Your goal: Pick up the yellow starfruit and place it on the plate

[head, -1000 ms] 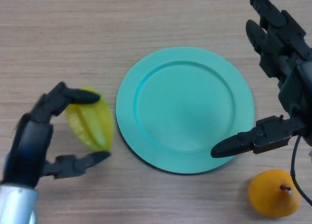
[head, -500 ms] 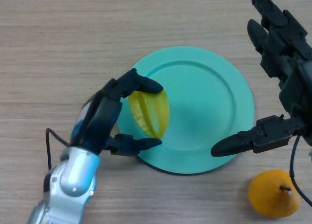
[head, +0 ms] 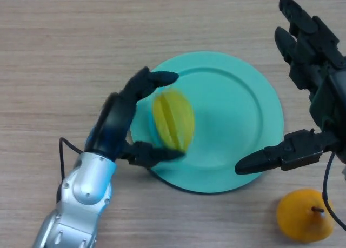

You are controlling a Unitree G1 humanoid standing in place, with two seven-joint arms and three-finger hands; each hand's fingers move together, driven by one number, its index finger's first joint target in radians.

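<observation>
The yellow starfruit [head: 173, 121] sits over the left part of the teal plate [head: 238, 118], its ridges running roughly up and down in the head view. The left robot hand [head: 121, 118] reaches in from the lower left and brackets the fruit: the fingers [head: 154, 79] arch above its top end and the thumb [head: 154, 153] lies at its lower end. The fingers appear to stand a little clear of the fruit (whether the thumb still touches it I cannot tell), so the hand looks spread rather than pinching. Whether the starfruit already rests on the plate cannot be told. The right robot hand [head: 316, 91] hangs at the right edge of the view, spread and holding nothing, its thumb reaching over the plate's right rim. An orange fruit [head: 304, 214] with a small stem lies on the wooden bench [head: 65, 42] at the lower right, apart from the plate.
</observation>
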